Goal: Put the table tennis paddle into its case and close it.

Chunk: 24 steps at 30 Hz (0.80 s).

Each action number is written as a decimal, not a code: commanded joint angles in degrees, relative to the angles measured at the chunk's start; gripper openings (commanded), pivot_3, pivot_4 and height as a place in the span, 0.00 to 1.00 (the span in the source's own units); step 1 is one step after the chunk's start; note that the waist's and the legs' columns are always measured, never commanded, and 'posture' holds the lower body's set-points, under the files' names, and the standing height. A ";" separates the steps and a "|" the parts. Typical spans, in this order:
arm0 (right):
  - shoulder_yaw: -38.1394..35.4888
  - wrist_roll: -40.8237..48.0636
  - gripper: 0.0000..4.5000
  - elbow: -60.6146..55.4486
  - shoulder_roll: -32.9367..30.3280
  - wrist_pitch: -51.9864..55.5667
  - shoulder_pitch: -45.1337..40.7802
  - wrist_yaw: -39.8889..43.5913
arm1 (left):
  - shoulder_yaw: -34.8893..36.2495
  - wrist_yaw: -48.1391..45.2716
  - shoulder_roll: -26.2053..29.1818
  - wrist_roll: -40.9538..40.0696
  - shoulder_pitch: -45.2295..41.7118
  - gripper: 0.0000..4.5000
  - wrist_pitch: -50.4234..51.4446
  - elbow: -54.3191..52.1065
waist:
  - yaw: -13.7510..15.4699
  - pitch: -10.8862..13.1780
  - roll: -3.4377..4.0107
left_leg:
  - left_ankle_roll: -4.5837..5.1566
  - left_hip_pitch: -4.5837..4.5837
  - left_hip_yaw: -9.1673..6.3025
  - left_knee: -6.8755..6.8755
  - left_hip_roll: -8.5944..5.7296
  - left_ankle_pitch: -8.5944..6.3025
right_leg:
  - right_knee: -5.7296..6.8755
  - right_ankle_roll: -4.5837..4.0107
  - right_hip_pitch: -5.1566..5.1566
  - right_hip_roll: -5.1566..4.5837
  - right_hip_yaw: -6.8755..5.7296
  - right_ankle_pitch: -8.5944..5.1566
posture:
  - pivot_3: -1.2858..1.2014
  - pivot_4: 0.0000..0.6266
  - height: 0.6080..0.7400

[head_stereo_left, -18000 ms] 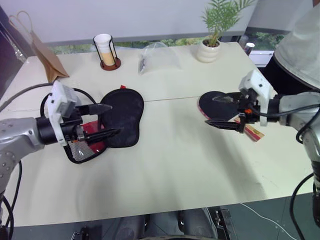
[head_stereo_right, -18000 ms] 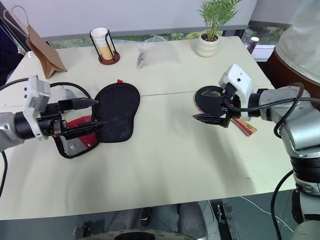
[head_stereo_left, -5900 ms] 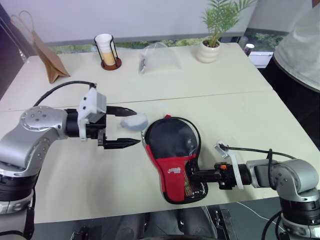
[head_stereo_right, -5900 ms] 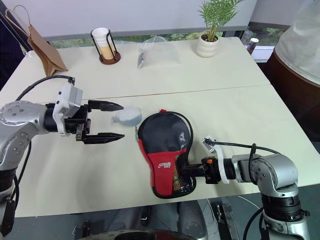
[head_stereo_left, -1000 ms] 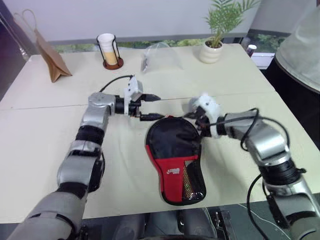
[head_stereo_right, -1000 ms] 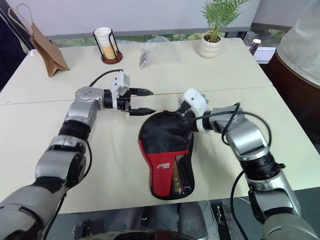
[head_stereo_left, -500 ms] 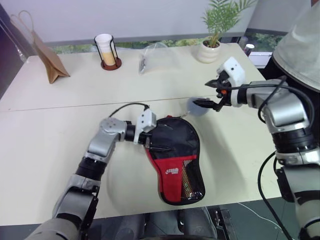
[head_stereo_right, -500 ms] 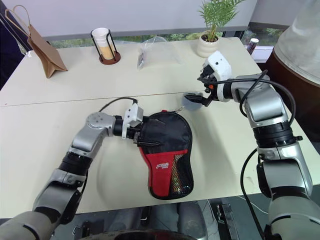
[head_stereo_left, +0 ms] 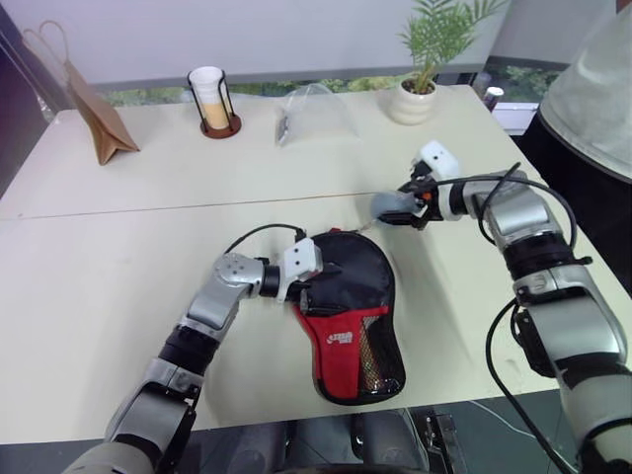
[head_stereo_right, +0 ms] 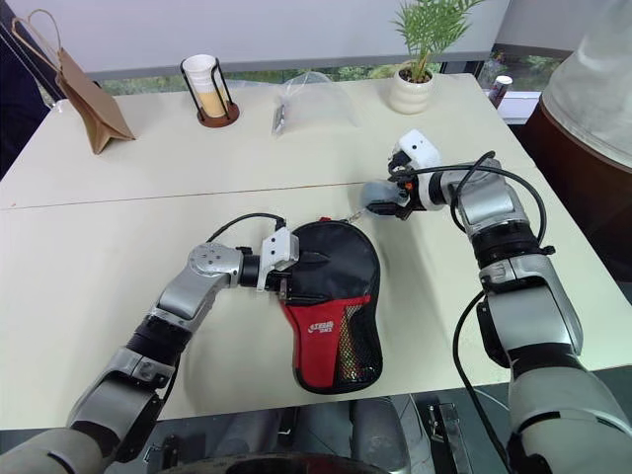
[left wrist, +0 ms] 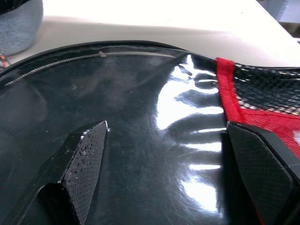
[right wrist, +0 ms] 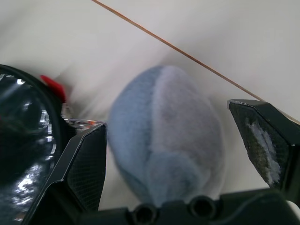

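Two head views looking down from above over the same table [head_stereo_left: 89, 296], barely offset. Left wrist view super close on the case [left wrist: 140, 117]. Right wrist view just as close, facing a grey fuzzy thing [right wrist: 168, 136], case edge alongside.

The left arm reaches in from seven o'clock, elbow bent, its left gripper [head_stereo_left: 318, 279] pointing toward three o'clock with fingers [left wrist: 84, 159] spread wide. The right arm comes from four o'clock, forearm angled toward ten, its right gripper [head_stereo_right: 387, 202] likewise wide open.
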 commanded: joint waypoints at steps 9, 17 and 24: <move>-1.29 -1.92 0.17 5.21 1.50 -3.30 -3.90 1.53 | -1.60 1.08 0.48 0.92 -0.47 0.95 0.27 1.24 | -0.02 -0.01 0.03 | -0.01 0.03 0.00 0.00 -0.01 0.01 | 0.02 -0.01 0.01 0.01 0.01 0.01 | 0.52 0.24 1.00; 0.15 -6.70 0.03 -4.86 -2.74 -7.86 3.31 -0.77 | -3.24 0.17 0.79 1.60 -1.07 0.95 1.11 2.49 | 0.34 -0.03 0.05 | -0.02 0.04 -0.04 0.00 -0.03 0.01 | 0.02 -0.01 0.06 0.00 0.00 0.01 | 0.52 0.24 1.00; -2.16 -6.12 0.03 -28.97 -9.79 -4.50 19.30 -0.14 | -3.83 -0.01 0.92 1.51 -1.67 0.95 0.95 3.46 | 0.52 -0.05 0.08 | -0.02 0.11 -0.03 0.02 -0.05 0.01 | 0.01 0.01 0.17 -0.01 0.00 0.00 | 0.52 0.24 1.00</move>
